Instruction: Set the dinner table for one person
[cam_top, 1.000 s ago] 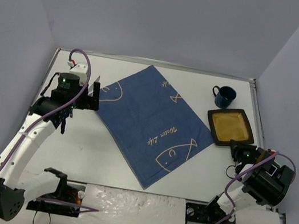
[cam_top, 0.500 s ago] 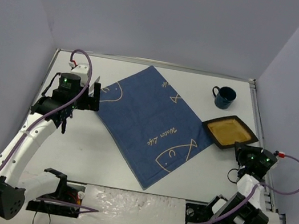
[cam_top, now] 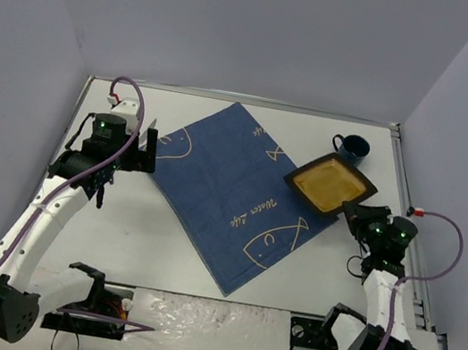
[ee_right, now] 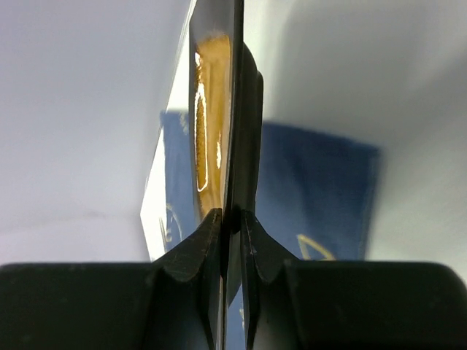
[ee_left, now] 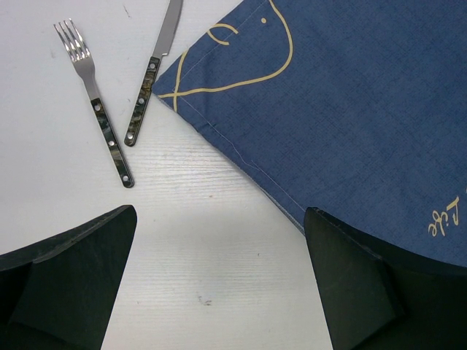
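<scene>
My right gripper (cam_top: 356, 213) is shut on the rim of a square yellow plate with a dark edge (cam_top: 328, 183) and holds it above the right corner of the blue fish-print cloth (cam_top: 223, 187). In the right wrist view the plate (ee_right: 211, 109) stands edge-on between the closed fingers (ee_right: 208, 240). My left gripper (cam_top: 146, 149) is open and empty over the white dinner table (cam_top: 158, 243) at the cloth's left edge. A fork (ee_left: 95, 102) and a knife (ee_left: 152, 73) lie on the table ahead of it.
A dark blue mug (cam_top: 352, 149) stands at the far right of the table, just behind the raised plate. The cloth (ee_left: 350, 109) lies as a diamond across the middle. Grey walls close in the table on three sides.
My right arm has lifted the plate off the table at the right and carried it left and away, over the cloth's right corner. The left arm has not moved.
</scene>
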Motion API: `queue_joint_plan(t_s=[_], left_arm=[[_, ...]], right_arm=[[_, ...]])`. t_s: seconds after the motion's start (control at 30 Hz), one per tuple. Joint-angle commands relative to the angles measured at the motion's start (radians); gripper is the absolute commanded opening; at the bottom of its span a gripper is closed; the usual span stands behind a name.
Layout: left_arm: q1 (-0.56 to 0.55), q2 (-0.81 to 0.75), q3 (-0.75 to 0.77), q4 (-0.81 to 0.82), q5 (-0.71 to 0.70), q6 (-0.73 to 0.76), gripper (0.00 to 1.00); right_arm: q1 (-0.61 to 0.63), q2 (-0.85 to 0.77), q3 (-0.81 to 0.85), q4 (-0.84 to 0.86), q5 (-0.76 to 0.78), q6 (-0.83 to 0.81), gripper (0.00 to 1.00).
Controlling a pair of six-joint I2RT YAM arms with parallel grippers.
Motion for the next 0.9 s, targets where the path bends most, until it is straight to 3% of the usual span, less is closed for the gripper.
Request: queue_joint_plan(t_s=[0.0, 0.2, 0.3, 0.5, 0.63, 0.87], left_arm=[[0.002, -0.007, 0.022, 0.054, -0.013, 0.002, 0.97], [0.004, -0.017, 0.014, 0.06, -0.023, 0.004, 0.97], [0.004, -0.022, 0.008, 0.059, -0.024, 0.004, 0.97], [0.005, -0.024, 0.006, 0.062, -0.035, 0.005, 0.97], [0.004, -0.026, 0.005, 0.062, -0.032, 0.004, 0.97], [0.004, -0.022, -0.002, 0.07, -0.015, 0.001, 0.97]], right_arm=[[0.238, 0.025, 0.116, 0.345, 0.011, 0.058, 0.0], [0.583, 0.219, 0.154, 0.588, 0.245, 0.063, 0.0], [0.667, 0.318, 0.17, 0.706, 0.329, 0.073, 0.0], [0.779, 0.502, 0.184, 0.952, 0.488, 0.111, 0.0], [0.811, 0.596, 0.21, 1.065, 0.506, 0.12, 0.0], [0.799, 0.618, 0.228, 1.015, 0.46, 0.1, 0.0]])
